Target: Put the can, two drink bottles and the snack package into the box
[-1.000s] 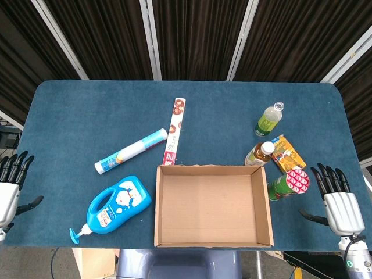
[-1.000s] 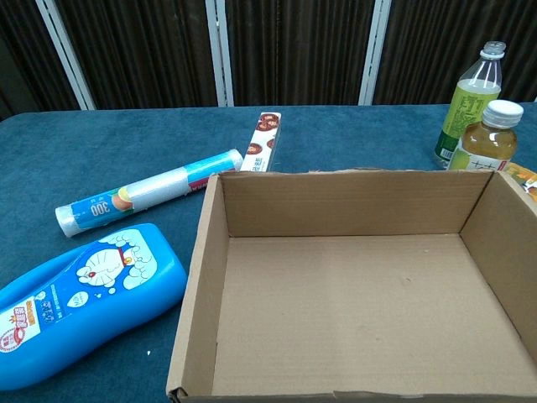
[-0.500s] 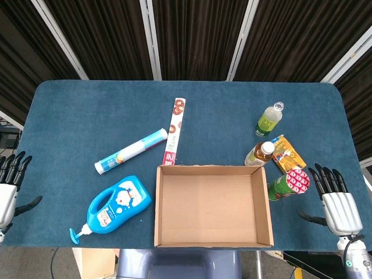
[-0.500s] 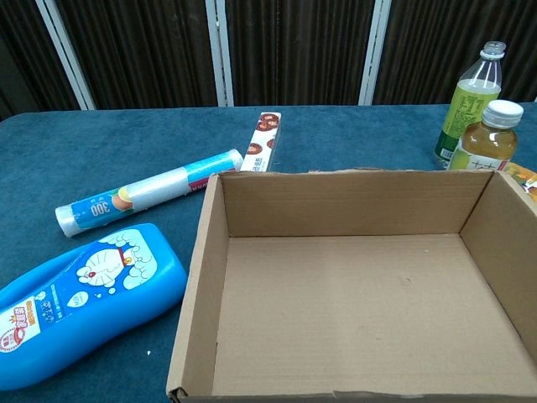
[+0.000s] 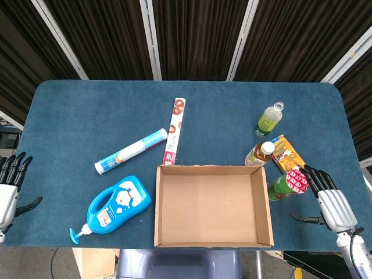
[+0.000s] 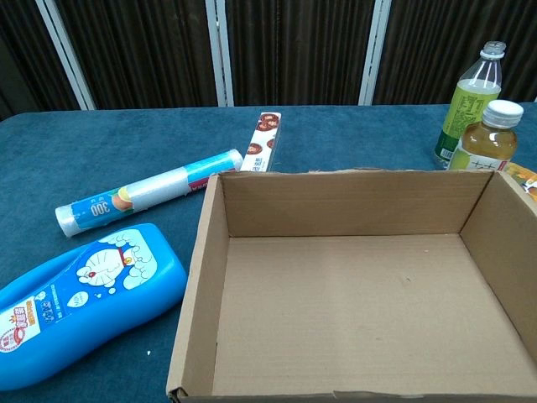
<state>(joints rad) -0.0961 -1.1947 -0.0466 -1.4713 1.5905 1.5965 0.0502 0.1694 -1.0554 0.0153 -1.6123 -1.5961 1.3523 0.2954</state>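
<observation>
An empty cardboard box (image 5: 265,200) (image 6: 210,252) sits at the table's near edge. Just right of it stands the green can (image 5: 287,185) with a red-and-white top. Behind it are the amber drink bottle (image 5: 258,154) (image 6: 484,139), the green drink bottle (image 5: 268,120) (image 6: 470,99) and the orange snack package (image 5: 287,153) (image 6: 527,179). My right hand (image 5: 330,200) is open, fingers spread, its fingertips close beside the can's top. My left hand (image 5: 9,186) is open at the table's left edge, holding nothing.
Left of the box lie a blue Doraemon pump bottle (image 5: 115,204) (image 6: 75,294), a roll of bags (image 5: 131,150) (image 6: 147,191) and a long slim carton (image 5: 174,131) (image 6: 262,141). Dark curtains hang behind the blue table (image 5: 87,110).
My right hand has moved left and forward, toward the can's top. My left hand has stayed in place at the table edge. Nothing on the table has moved.
</observation>
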